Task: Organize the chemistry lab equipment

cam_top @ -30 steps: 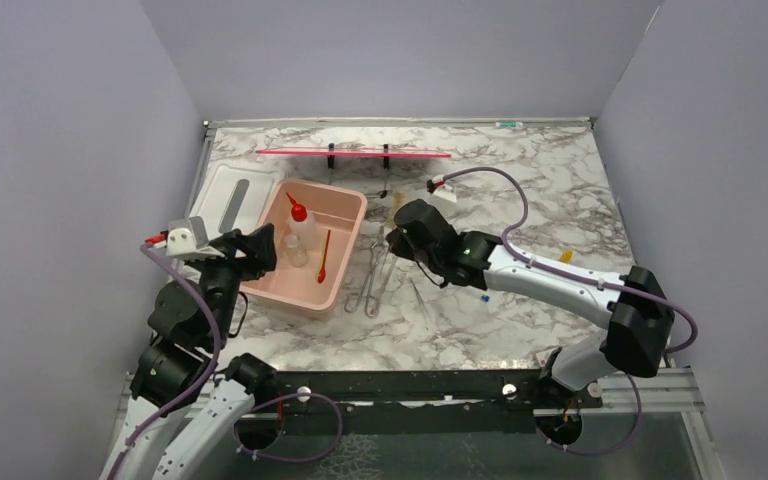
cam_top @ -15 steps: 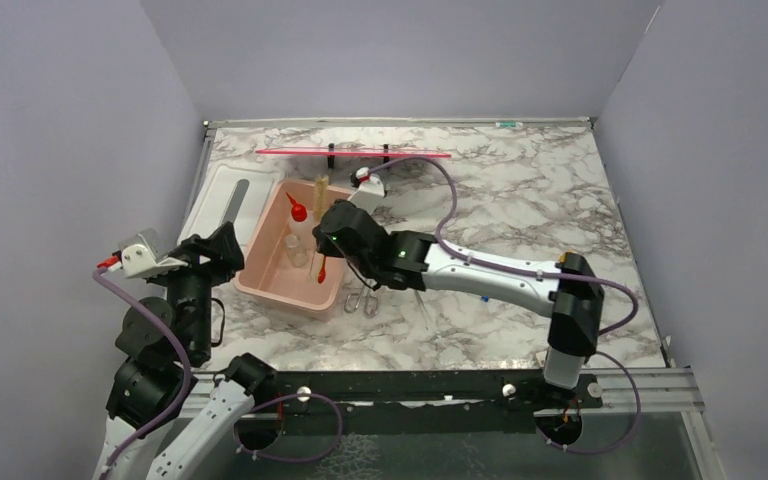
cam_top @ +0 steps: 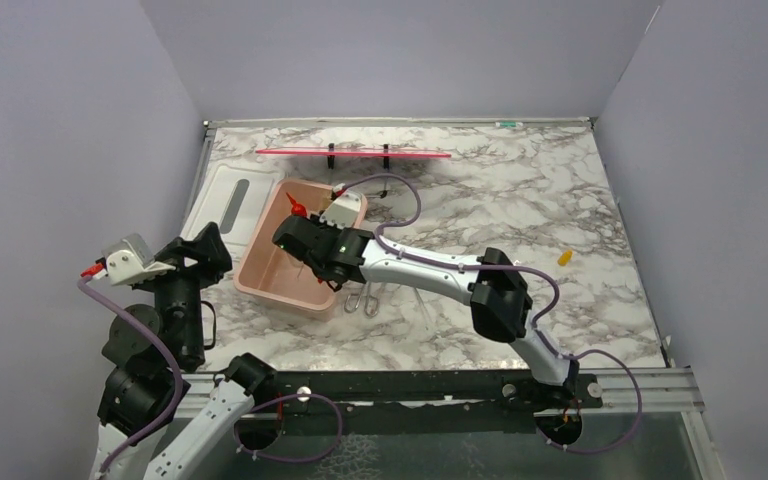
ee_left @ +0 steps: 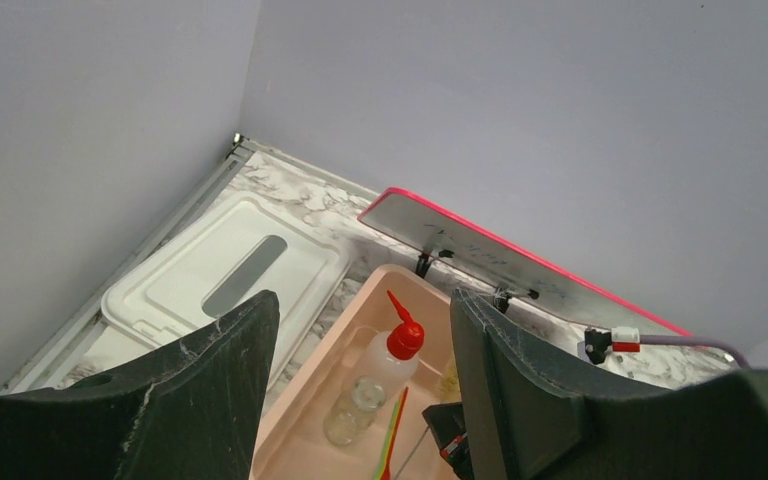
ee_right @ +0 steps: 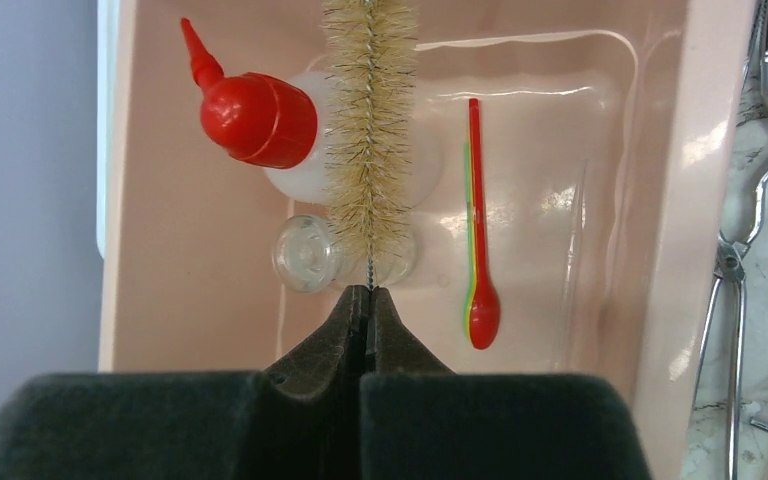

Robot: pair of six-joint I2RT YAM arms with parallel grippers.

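My right gripper (ee_right: pixel 368 292) is shut on the wire stem of the small brush (ee_right: pixel 370 120), holding it over the pink tub (ee_right: pixel 160 250). Under the bristles lie the clear squeeze bottle with red nozzle (ee_right: pixel 255 115), a glass vial (ee_right: pixel 305 255) and a red spoon with yellow and green ones stacked under it. In the top view the right gripper (cam_top: pixel 295 235) reaches over the tub (cam_top: pixel 260 272). The metal tongs (cam_top: pixel 365 297) lie on the table just right of the tub. My left gripper (cam_top: pixel 212 252) stands open and empty left of the tub; between its fingers (ee_left: pixel 230 380) the bottle (ee_left: pixel 400 340) shows.
A white lid (cam_top: pixel 222 200) lies behind the tub at the left. A pink-edged board on black stands (cam_top: pixel 355 153) runs along the back. A small yellow item (cam_top: pixel 565 257) sits at the right. The right arm (cam_top: pixel 430 268) stretches across the table's middle.
The right arm has swung left from the table's middle to over the tub, carrying the brush. The left arm has drawn back to the left, away from the tub.
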